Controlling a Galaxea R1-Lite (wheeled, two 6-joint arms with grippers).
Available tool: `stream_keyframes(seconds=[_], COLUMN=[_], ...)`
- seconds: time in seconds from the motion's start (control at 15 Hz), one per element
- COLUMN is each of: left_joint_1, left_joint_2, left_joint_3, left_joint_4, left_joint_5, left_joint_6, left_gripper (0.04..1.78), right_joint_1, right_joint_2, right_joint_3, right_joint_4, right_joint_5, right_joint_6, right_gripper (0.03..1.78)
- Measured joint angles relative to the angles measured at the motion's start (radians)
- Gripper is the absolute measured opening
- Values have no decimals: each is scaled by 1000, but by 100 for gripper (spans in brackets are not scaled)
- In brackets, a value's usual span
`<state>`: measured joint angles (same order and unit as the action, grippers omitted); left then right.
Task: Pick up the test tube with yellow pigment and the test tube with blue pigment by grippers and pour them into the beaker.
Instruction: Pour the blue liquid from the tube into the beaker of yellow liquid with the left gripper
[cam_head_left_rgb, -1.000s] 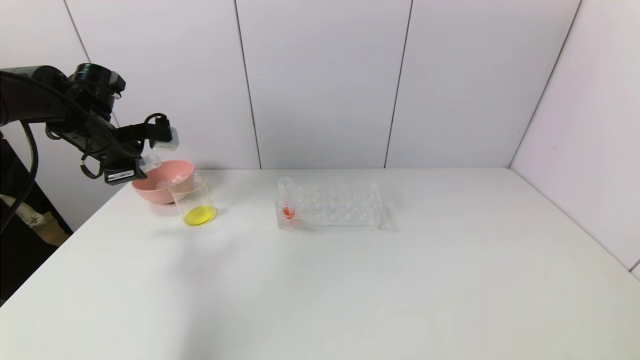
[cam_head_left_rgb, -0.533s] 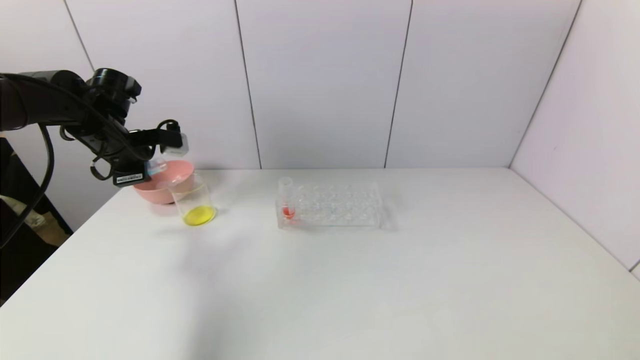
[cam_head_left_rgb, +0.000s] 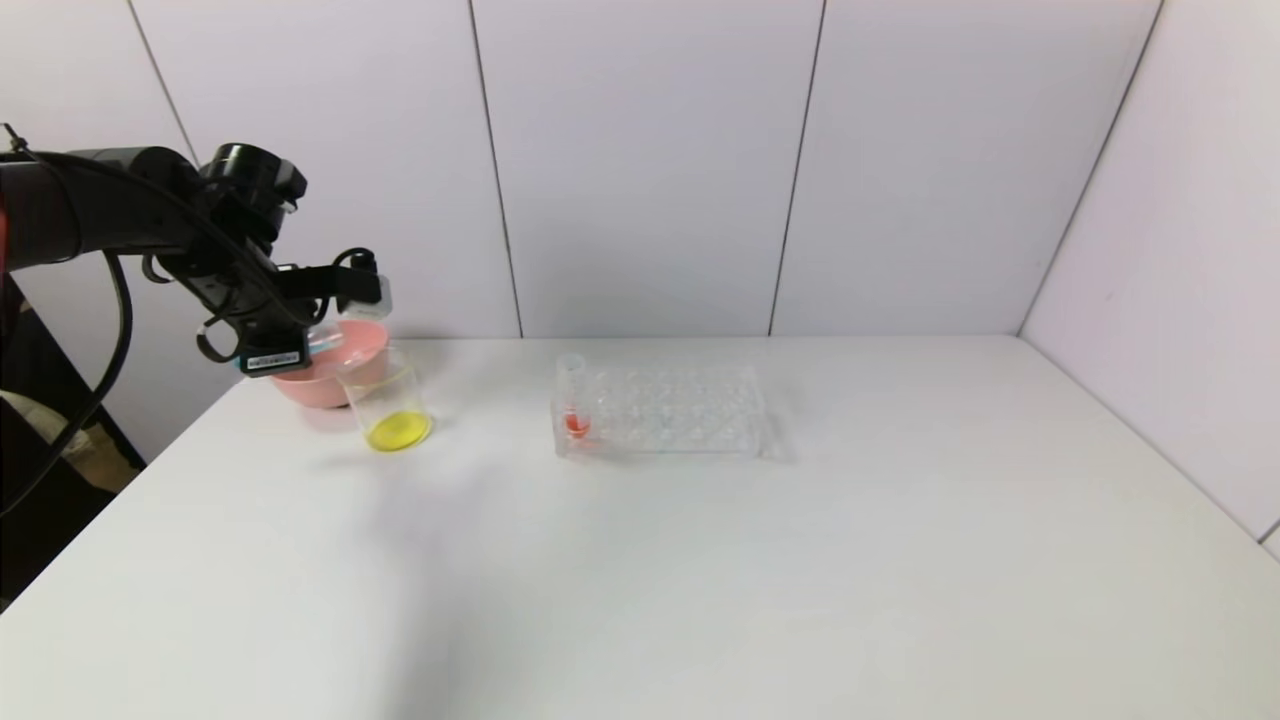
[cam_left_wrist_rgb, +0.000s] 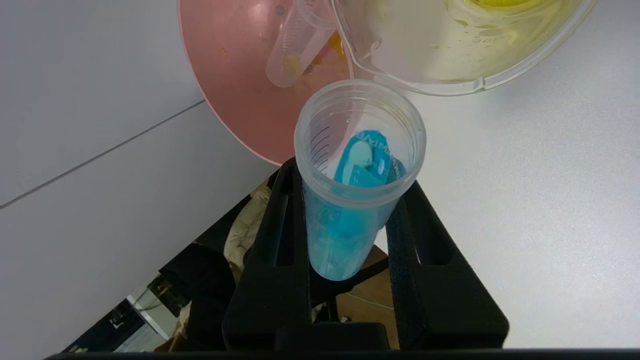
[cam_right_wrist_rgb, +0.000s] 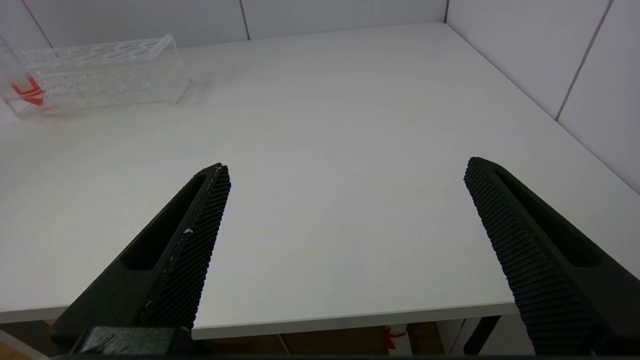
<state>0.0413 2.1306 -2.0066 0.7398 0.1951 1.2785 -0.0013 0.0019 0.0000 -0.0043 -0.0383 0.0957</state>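
Basically left gripper clamps the test tube with blue pigment, tilted near the beaker lip; misaligned mouth risks spilling into pink bowl. Right gripper idle, spread wide.

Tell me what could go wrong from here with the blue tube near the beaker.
1. The left pincer holds the blue tube with its mouth short of the beaker rim, partly over the pink bowl; tipping now could spill blue into the bowl or onto the table.
2. The tube's mouth is close to the beaker's lip; moving nearer might knock the beaker.
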Motion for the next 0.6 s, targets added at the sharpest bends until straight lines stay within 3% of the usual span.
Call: stream_keyframes(seconds=[0.6], left_joint_1=[-17], left_joint_2=[0], left_joint_3=[0], left_joint_4=[0], left_joint_5=[81], left_joint_6=[0], left_gripper=[46], right_joint_1=[0], right_joint_2=[0], right_joint_3=[0], right_joint_4=[0], right_joint_5=[0], right_joint_6=[0], right_gripper=[171])
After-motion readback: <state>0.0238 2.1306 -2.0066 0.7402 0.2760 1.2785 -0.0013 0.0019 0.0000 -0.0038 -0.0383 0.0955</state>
